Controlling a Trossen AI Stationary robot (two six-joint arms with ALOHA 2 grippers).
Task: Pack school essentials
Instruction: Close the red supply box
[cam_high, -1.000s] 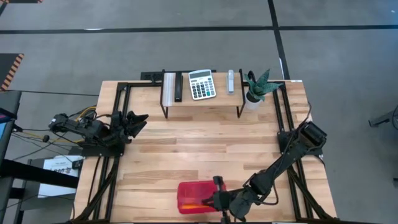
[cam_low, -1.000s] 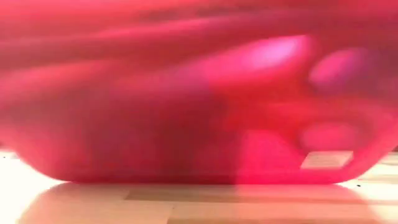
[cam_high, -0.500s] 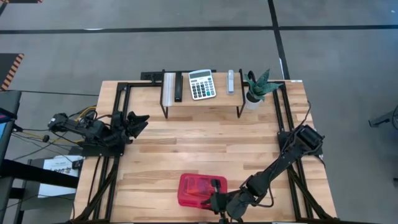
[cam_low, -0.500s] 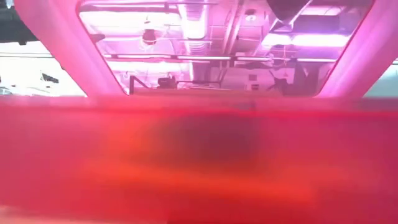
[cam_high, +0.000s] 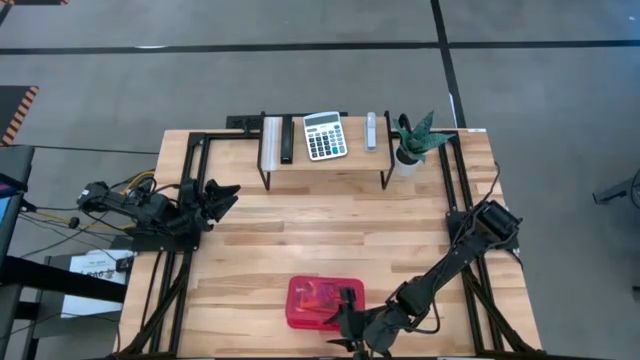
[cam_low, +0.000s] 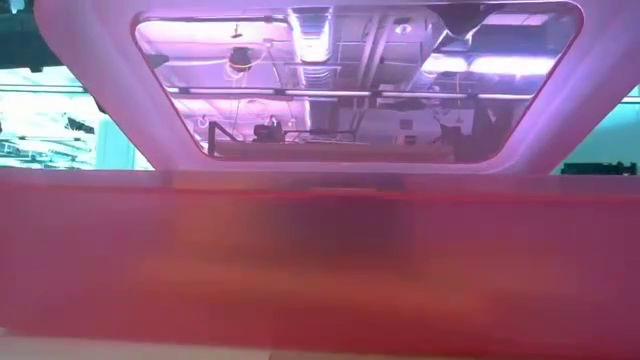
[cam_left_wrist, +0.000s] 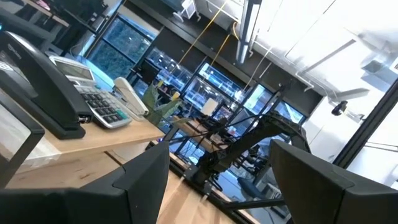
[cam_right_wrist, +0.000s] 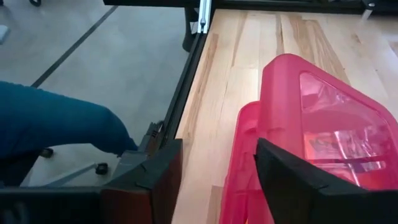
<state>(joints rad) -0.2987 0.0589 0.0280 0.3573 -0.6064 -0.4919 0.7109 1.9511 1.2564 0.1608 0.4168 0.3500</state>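
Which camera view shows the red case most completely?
The high view: the whole red case lies flat near the table's front edge, beside the right gripper. The right wrist view shows a large part of it, the low view a red blur, the left wrist view nothing.

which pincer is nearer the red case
Right. The right pincer is at the red case, at its near right corner; the left pincer waits far off by the table's left edge.

Even bright overhead light, low view blurred red by case
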